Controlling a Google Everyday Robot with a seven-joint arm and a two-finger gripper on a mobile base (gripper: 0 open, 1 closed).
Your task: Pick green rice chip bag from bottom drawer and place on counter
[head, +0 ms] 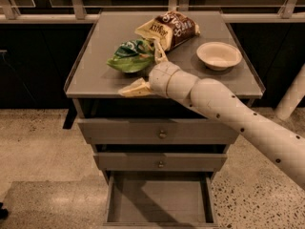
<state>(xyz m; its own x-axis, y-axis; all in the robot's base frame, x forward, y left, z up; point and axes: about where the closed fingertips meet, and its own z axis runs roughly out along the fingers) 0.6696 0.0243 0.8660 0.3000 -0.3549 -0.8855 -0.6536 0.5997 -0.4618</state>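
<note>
The green rice chip bag (128, 56) lies on the counter (95, 75), left of centre, touching the brown-and-cream chip bag (169, 28). My gripper (143, 74) is at the bag's near right side, over the counter's front edge. It is open: one finger (135, 88) points left along the front rim, the other (159, 54) stands up beside the bag. It holds nothing. The bottom drawer (159, 202) is pulled out below, and its grey floor is bare.
A cream bowl (218, 55) sits on the counter's right side. The two upper drawers (162, 133) with small knobs are shut. My arm (238, 118) crosses the cabinet's right front. A white post (293, 97) stands at right, and window rails run behind.
</note>
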